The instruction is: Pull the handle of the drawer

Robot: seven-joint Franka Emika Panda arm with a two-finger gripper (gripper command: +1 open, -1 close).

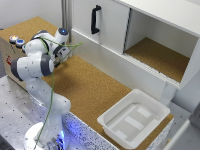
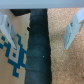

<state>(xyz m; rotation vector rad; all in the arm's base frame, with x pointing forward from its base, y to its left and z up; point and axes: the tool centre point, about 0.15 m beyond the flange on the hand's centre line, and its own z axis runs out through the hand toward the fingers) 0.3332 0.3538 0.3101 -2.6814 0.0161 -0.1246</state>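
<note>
The drawer (image 1: pixel 6 54) is the low unit at the exterior view's left, with a brown front and a cork top; I cannot make out its handle. My gripper (image 1: pixel 62 56) hangs over the cork top behind my own arm links, so its jaws are mostly hidden in the exterior view. In the wrist view my gripper (image 2: pixel 41 29) is open and empty, with both white fingers (image 2: pixel 74 29) spread wide. Between them runs a dark band (image 2: pixel 38 50), with cork (image 2: pixel 62 60) on one side and a brown surface with blue print (image 2: pixel 12 56) on the other.
A white cabinet door with a black vertical handle (image 1: pixel 95 19) stands at the back, next to an open white compartment (image 1: pixel 157 52). A white tray (image 1: pixel 132 119) lies on the cork counter at the exterior view's right. Two round buttons (image 1: pixel 16 40) sit on the unit's top.
</note>
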